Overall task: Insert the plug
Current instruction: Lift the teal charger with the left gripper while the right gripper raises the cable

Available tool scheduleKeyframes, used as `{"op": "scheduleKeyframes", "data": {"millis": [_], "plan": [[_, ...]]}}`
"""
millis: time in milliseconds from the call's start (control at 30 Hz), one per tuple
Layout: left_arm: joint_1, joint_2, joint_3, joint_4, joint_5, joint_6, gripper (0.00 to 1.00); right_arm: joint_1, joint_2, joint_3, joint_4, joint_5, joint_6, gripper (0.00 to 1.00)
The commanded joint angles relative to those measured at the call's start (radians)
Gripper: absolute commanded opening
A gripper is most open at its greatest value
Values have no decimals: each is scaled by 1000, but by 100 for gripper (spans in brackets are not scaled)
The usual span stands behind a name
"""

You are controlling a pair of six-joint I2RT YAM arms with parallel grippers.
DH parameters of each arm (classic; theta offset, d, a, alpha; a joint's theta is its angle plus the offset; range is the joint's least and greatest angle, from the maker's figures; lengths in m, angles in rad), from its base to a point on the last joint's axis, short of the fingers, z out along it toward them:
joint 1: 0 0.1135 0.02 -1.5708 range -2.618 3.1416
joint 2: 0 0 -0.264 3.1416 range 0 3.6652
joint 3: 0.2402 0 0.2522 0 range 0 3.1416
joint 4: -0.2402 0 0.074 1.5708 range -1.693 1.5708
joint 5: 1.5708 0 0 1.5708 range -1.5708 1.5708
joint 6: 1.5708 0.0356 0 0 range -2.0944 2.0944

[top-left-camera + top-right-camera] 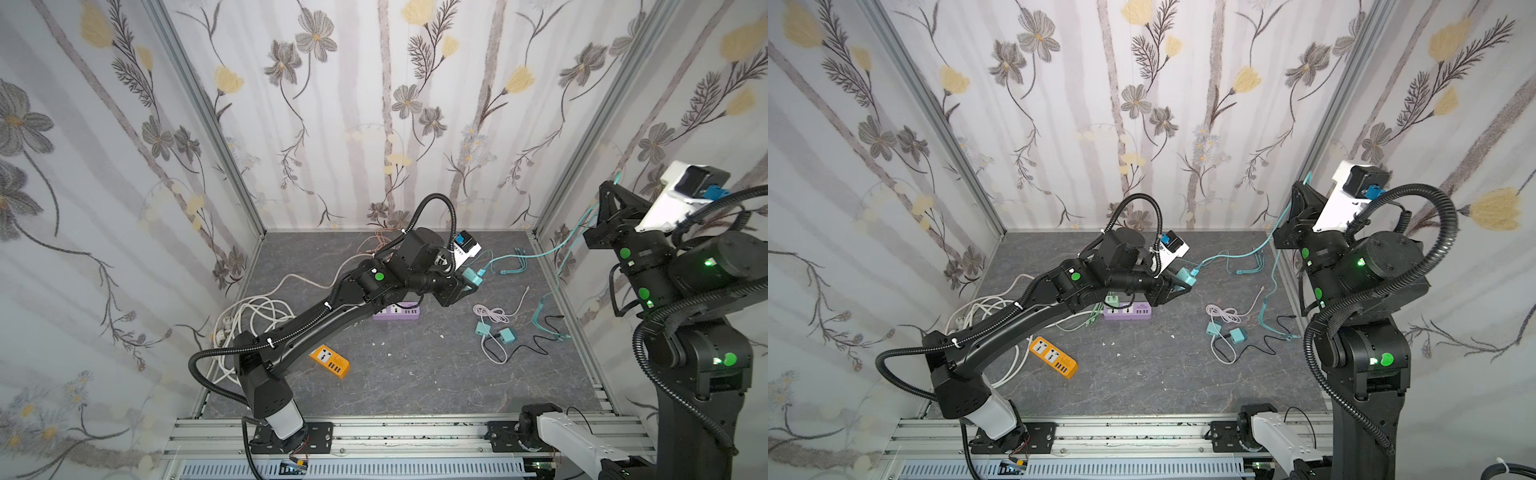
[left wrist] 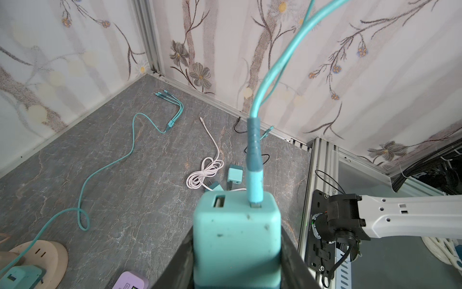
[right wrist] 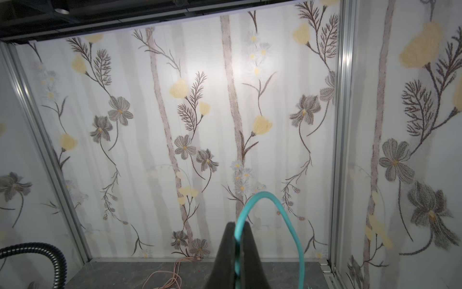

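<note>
- My left gripper (image 1: 468, 283) grasps the teal charger (image 2: 237, 235) by its two flat sides, above the worktop (image 1: 415, 374). The purple power strip (image 1: 397, 311) lies at its 8 o'clock in a top view.
- My right gripper (image 3: 237, 229), high up, is clenched on the teal cable (image 3: 280, 207).
- I judge the charger light, stiff and smooth. The soft cable may pull it aslant, so hold the body, not the cable.

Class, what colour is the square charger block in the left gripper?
The square charger block is teal, clearest in the left wrist view.
</note>
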Motion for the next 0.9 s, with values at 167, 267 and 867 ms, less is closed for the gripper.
{"op": "scheduleKeyframes", "data": {"millis": [167, 267, 867], "plan": [[14, -34, 33, 12, 13, 9, 0, 1, 62, -1, 172, -102, 41, 0], [50, -32, 64, -2, -25, 13, 0, 1, 113, 4, 251, -126, 64, 0], [261, 317, 544, -37, -82, 125, 0, 3, 623, 367, 405, -141, 60, 0]]}}
